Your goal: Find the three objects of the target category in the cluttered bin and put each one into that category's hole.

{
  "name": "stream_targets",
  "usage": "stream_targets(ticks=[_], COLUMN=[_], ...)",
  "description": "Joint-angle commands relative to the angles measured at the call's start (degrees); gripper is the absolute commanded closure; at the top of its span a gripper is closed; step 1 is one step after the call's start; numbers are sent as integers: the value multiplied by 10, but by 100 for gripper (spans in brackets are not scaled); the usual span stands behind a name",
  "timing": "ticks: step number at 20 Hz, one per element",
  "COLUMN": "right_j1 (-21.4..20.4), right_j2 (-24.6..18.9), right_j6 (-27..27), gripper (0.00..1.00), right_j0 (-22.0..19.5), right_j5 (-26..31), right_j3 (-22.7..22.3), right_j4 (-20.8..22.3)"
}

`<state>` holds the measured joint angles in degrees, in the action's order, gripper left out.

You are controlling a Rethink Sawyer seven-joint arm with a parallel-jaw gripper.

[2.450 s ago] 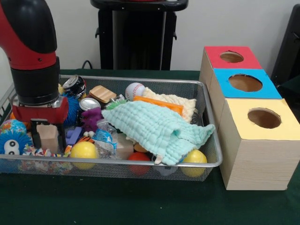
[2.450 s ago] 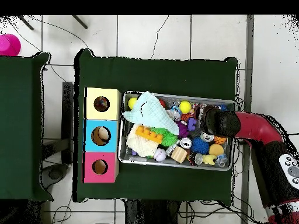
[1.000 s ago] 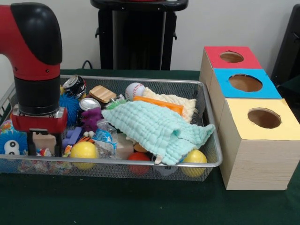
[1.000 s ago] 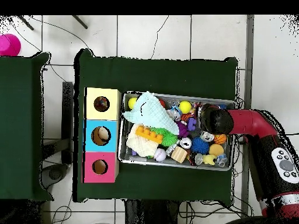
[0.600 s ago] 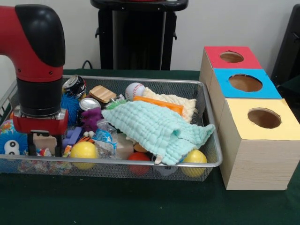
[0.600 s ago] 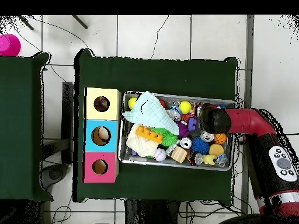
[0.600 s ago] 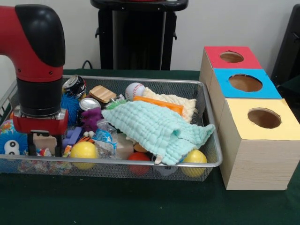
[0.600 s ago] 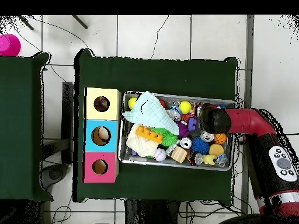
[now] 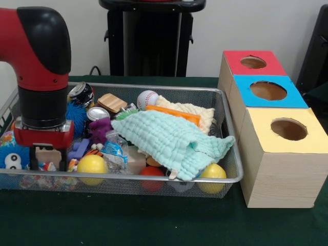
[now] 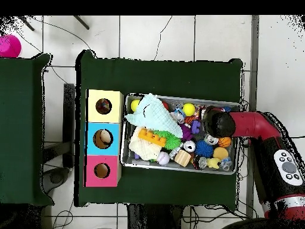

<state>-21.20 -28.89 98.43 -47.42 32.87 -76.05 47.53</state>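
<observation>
Nearest you in the front view was the green tabletop [image 9: 128, 220], then the front rim of the cluttered bin [image 9: 128, 178], a long wire-mesh tray. Just behind that rim you had a yellow ball [image 9: 91, 165] on the picture's left, a red ball [image 9: 152, 171] in the middle and a second yellow ball [image 9: 213, 171] at the bin's right corner. A crushed plastic bottle [image 9: 115, 149] stood just beside the first yellow ball.

The claw [image 9: 49, 156] was down inside the bin's left end, under the red and black arm [image 9: 41, 61]. You could tell from the front view that it was open, but not from either view if it held anything. A blue spiky ball [image 9: 13, 154] lay just beside it.

A mint green cloth [image 9: 169, 141] was draped over the middle of the clutter. Behind it sat an orange block [image 9: 171, 114] on a cream cloth [image 9: 202, 114], with a baseball [image 9: 147, 98], a wooden block [image 9: 111, 102] and a dented can [image 9: 81, 93] nearer the far rim.

Right of the bin stood three wood-grain boxes in a row. The yellow-topped box [image 9: 279, 169] was nearest, and the hole [image 9: 289, 129] in its top was clear of the claw, well apart from it. The blue-topped box [image 9: 268, 90] came next, the red-topped box [image 9: 253, 62] farthest.
</observation>
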Motion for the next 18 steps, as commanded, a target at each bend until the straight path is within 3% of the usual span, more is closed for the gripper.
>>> stream_targets(ticks=[1, 11, 12, 18], right_j1=[42, 55, 55, 47], right_j2=[-19, -30, -28, -25], right_j6=[-54, -46, -42, -26], gripper=[0, 0, 100, 100], right_j0=[-26, -37, -35, -32], right_j5=[-47, -71, -72, -82], right_j3=[23, 20, 20, 16], right_j4=[5, -2, -2, -4])
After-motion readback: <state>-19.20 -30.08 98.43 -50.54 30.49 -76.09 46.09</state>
